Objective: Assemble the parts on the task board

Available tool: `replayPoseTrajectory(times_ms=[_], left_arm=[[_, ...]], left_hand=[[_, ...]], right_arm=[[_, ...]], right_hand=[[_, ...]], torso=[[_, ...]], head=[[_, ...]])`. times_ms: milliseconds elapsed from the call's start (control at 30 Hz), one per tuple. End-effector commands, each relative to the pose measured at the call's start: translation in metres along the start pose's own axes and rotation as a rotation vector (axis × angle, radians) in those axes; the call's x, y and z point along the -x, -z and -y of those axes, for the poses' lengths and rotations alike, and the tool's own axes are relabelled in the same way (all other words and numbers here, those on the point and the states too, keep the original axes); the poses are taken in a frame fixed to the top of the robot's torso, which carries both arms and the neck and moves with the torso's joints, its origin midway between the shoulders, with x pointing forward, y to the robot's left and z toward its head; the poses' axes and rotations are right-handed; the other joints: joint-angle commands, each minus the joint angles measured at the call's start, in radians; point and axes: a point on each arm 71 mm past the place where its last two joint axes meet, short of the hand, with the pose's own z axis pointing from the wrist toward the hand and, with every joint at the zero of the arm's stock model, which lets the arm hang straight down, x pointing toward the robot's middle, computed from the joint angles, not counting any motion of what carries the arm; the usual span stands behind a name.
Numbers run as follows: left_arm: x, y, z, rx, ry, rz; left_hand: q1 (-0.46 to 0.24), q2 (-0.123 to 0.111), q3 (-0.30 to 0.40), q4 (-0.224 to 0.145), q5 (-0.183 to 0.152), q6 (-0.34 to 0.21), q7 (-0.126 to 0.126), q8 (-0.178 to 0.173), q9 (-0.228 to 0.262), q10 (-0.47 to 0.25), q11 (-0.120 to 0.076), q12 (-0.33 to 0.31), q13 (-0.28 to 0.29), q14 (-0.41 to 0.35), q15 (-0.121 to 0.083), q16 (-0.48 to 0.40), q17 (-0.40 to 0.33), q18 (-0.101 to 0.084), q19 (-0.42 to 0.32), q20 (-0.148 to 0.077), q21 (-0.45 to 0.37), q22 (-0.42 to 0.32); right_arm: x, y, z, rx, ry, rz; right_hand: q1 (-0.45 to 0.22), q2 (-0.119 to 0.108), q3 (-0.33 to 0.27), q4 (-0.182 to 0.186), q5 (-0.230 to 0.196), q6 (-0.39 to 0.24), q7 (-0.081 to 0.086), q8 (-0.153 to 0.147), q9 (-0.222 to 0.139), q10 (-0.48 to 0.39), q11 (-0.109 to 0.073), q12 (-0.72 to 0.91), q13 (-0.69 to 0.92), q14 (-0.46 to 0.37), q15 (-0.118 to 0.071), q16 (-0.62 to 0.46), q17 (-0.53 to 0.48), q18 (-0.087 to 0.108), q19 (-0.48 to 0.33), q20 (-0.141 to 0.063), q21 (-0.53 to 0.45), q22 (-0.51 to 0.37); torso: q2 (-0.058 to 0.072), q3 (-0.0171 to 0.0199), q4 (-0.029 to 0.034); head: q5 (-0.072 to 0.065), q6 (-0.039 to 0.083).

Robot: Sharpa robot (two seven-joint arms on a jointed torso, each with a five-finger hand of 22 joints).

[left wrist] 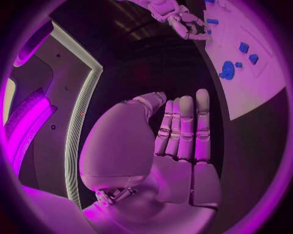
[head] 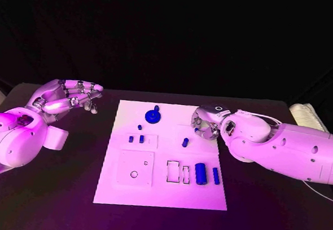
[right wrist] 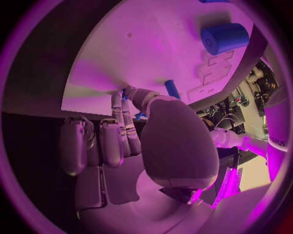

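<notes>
The black table (head: 268,218) is seen to carry the white task board (head: 161,194) at its middle, between the two hands. The right hand (head: 207,122) is held over the board's far right corner, its fingers curled downward toward the plate; whether anything is pinched in them cannot be told. The left hand (head: 68,96) is raised beside the board's far left corner, apart from it, with fingers extended and nothing held. A round blue part (head: 153,115) is seen about midway between the two hands. A larger blue cylinder (head: 200,173) and a slimmer blue peg (head: 216,175) lie nearer the robot than the right hand. A small blue pin (head: 185,142) lies just below the right hand's fingertips.
</notes>
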Motion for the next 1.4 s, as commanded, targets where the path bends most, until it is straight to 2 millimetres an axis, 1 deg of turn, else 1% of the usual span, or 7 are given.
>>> replayPoseTrajectory(times_ms=[33, 167, 300, 433, 933, 1100, 1400], left_arm=[[-0.001, 0.0, 0.001, -0.012, 0.008, -0.005], [-0.001, 0.0, 0.001, -0.012, 0.008, -0.004], [0.0, 0.0, 0.001, -0.012, 0.007, -0.003], [0.0, -0.001, 0.001, -0.011, 0.007, -0.002], [0.001, -0.002, 0.0, -0.009, 0.005, 0.004], [0.003, -0.003, -0.002, -0.007, 0.004, 0.01], [0.005, -0.006, -0.006, -0.002, 0.003, 0.02]], left_hand=[[0.0, 0.006, -0.006, -0.002, 0.001, -0.003, 0.005, -0.003, 0.0, 0.006, 0.001, -0.004, -0.001, -0.005, 0.001, -0.004, -0.002, 0.013, 0.008, -0.001, -0.006, -0.002], [0.0, 0.006, -0.006, -0.002, 0.001, -0.003, 0.005, -0.003, 0.0, 0.006, 0.001, -0.004, -0.001, -0.005, 0.001, -0.004, -0.002, 0.013, 0.008, -0.001, -0.006, -0.002], [0.001, 0.008, -0.007, -0.002, 0.001, -0.003, 0.005, -0.003, 0.0, 0.006, 0.001, -0.005, -0.001, -0.005, 0.001, -0.004, -0.002, 0.013, 0.008, -0.001, -0.006, -0.002], [0.002, 0.008, -0.007, -0.002, 0.001, -0.003, 0.005, -0.003, 0.0, 0.007, 0.001, -0.005, -0.002, -0.005, 0.001, -0.005, -0.002, 0.013, 0.009, -0.001, -0.006, -0.002], [0.003, 0.009, -0.007, -0.003, 0.001, -0.002, 0.005, -0.003, 0.0, 0.007, 0.001, -0.005, -0.002, -0.005, 0.001, -0.006, -0.002, 0.013, 0.009, -0.001, -0.007, -0.002], [0.004, 0.009, -0.008, -0.003, 0.001, -0.002, 0.005, -0.003, 0.0, 0.007, 0.001, -0.006, -0.003, -0.005, 0.001, -0.006, -0.002, 0.013, 0.009, -0.001, -0.007, -0.002], [0.004, 0.009, -0.008, -0.003, 0.001, -0.002, 0.005, -0.003, 0.0, 0.007, 0.001, -0.006, -0.003, -0.005, 0.001, -0.006, -0.002, 0.013, 0.009, -0.001, -0.007, -0.002]], right_arm=[[-0.007, 0.001, -0.006, 0.022, 0.005, -0.031], [-0.008, 0.001, -0.007, 0.024, 0.002, -0.033], [-0.007, 0.001, -0.007, 0.019, -0.002, -0.02], [-0.007, 0.0, -0.006, 0.004, 0.007, -0.011], [-0.002, 0.0, -0.009, -0.002, 0.02, 0.058], [0.002, 0.002, -0.011, 0.014, -0.006, 0.093], [0.018, 0.008, -0.016, 0.043, -0.072, 0.144]], right_hand=[[-0.011, 0.0, 0.01, -0.002, -0.001, 0.013, 0.0, 0.002, 0.003, 0.01, -0.001, -0.005, -0.003, 0.056, -0.006, -0.003, 0.03, 0.003, 0.051, -0.008, 0.005, 0.198], [-0.014, 0.017, 0.031, -0.02, -0.001, 0.038, -0.006, 0.013, 0.012, 0.036, -0.007, -0.006, -0.009, 0.057, -0.011, 0.0, 0.031, 0.001, 0.054, -0.012, 0.016, 0.202], [-0.022, 0.056, 0.045, -0.04, -0.004, 0.072, -0.012, 0.036, 0.032, 0.082, -0.017, -0.004, -0.011, 0.057, -0.019, 0.002, 0.031, -0.004, 0.06, -0.017, 0.038, 0.21], [-0.025, 0.075, 0.052, -0.065, -0.004, 0.085, -0.015, 0.056, 0.053, 0.121, -0.026, -0.001, -0.009, 0.055, -0.028, -0.009, 0.015, -0.007, 0.065, -0.02, 0.056, 0.216], [-0.024, 0.08, 0.069, -0.095, -0.006, 0.082, -0.015, 0.067, 0.071, 0.14, -0.03, -0.009, -0.011, 0.054, -0.033, -0.013, 0.006, -0.011, 0.07, -0.024, 0.076, 0.223], [-0.025, 0.079, 0.07, -0.097, -0.006, 0.082, -0.015, 0.067, 0.072, 0.14, -0.03, -0.01, -0.011, 0.054, -0.034, -0.013, 0.007, -0.011, 0.07, -0.024, 0.079, 0.223], [-0.026, 0.078, 0.07, -0.099, -0.006, 0.083, -0.015, 0.068, 0.074, 0.142, -0.029, -0.011, -0.011, 0.053, -0.034, -0.014, 0.005, -0.011, 0.071, -0.024, 0.081, 0.224]], torso=[[0.0, 0.0001, 0.0002], [0.0, 0.0001, 0.0014], [0.0, 0.0005, 0.0008], [0.0, 0.0004, 0.001], [-0.002, 0.0003, 0.0003], [-0.004, -0.001, -0.0004], [-0.018, -0.0043, -0.0016]], head=[[-0.001, -0.001], [-0.002, -0.002], [-0.001, -0.003], [-0.002, -0.004], [-0.004, -0.001], [-0.005, 0.004], [-0.006, 0.002]])
